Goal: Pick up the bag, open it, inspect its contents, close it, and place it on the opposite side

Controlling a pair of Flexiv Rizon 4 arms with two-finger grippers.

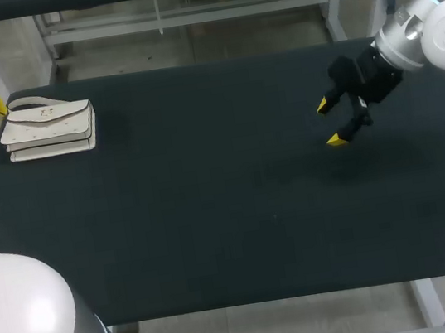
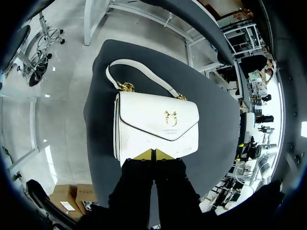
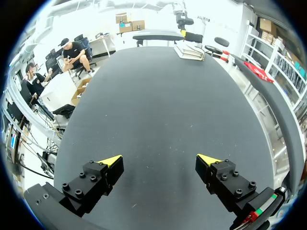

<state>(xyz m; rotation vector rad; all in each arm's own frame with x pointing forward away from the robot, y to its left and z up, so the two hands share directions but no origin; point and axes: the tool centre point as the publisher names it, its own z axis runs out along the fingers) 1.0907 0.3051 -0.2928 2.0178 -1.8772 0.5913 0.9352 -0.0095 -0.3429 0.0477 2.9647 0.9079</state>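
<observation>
bag (image 2: 156,127) base hidden, behind left end effector (image 2: 154,154)

Table (image 1: 230,216) with black cloth top, pale metal frame

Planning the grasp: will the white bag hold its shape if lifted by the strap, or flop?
Probably holds shape: the bag lies flat with crisp edges and a neat flap. Its strap forms an arch, so likely semi-stiff; the body may swing from the gold rings. Smooth surface could slip.
</observation>
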